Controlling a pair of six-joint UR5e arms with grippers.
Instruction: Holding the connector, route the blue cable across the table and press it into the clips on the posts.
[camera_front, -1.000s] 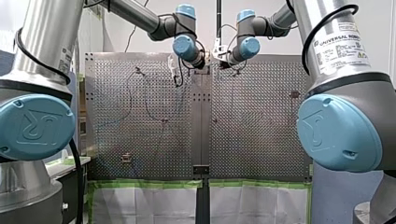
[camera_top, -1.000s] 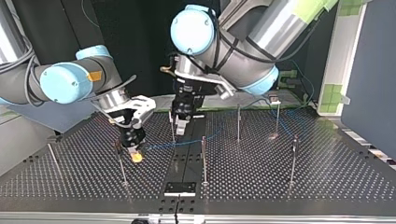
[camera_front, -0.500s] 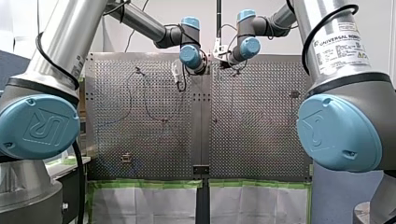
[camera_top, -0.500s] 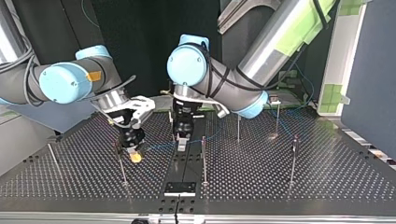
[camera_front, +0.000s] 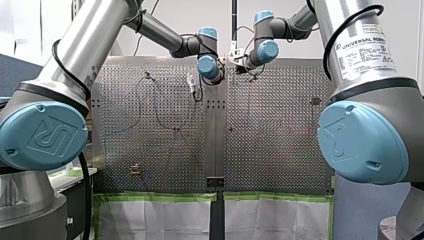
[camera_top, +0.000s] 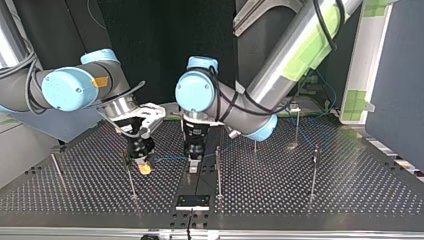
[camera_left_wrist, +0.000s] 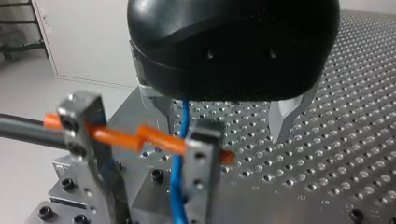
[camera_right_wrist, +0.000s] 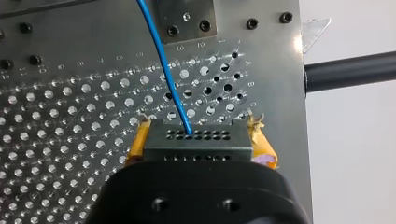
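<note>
Cable (camera_right_wrist: 170, 88): blue, thin, light and floppy; I judge it will sag and curl wherever it is not kept taut, and a hard tug could strain it where it enters the connector (camera_right_wrist: 196, 148).
Where it is: one end in the connector, then low over the counter (camera_top: 350, 195) to my left gripper (camera_left_wrist: 224, 133), then down alongside a metal clip (camera_left_wrist: 203, 154); whether it is seated there I cannot tell.
Right side: my right gripper (camera_right_wrist: 201, 137) is closed on the connector, yellow pads on its two sides; that stiff block is the sound place to hold.
Left side: metal fingers (camera_left_wrist: 286, 116) spread wide, the cable running loose between them, close to one.
Hold on the cable: best just beside a clip, so the push goes straight in.
Room: thin posts (camera_top: 218, 170) stand close around both grippers mid-counter; the outer parts and edges lie well apart, with more posts to skirt.
</note>
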